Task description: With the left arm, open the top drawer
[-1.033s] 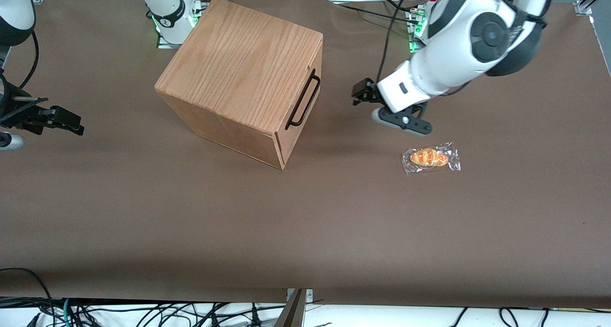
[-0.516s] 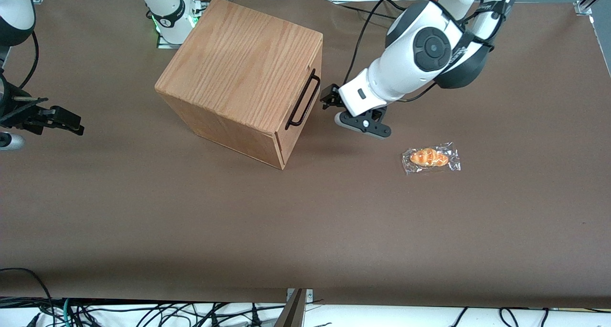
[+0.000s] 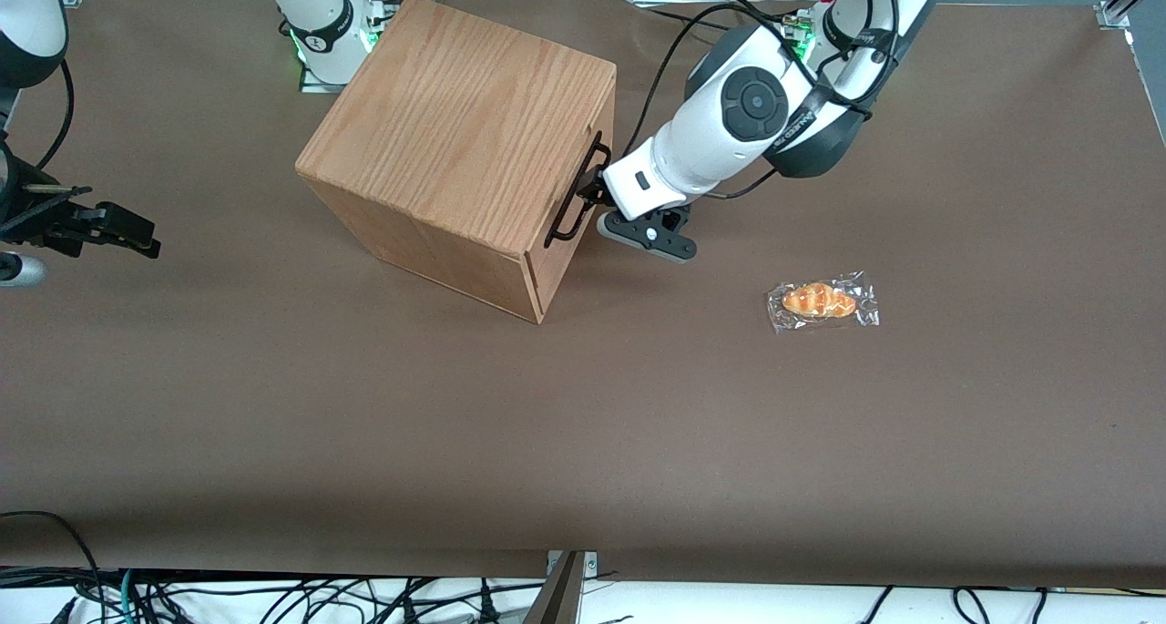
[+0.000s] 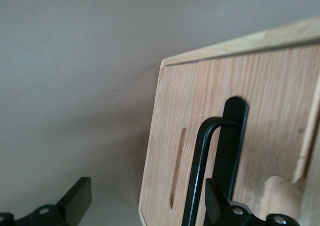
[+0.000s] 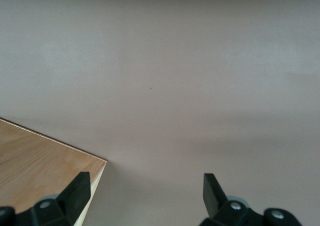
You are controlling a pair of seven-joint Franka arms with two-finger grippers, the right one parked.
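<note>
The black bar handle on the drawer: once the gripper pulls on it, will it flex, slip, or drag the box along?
The handle looks like rigid thin metal, so it probably won't flex. Its smooth bar may slide between the open gripper fingers. The wooden box sits loose on the table, so it might shift with the pull.

- The left arm (image 3: 742, 118) has swung in from the working arm's end of the table toward the box, its dark joint cap now much closer to the box.
- The gripper (image 3: 594, 189) has closed a clear gap and now sits right at the black bar handle (image 3: 576, 194) of the top drawer (image 4: 240, 151).
- Its fingers (image 4: 75, 201) are spread; one lies against the handle.
</note>
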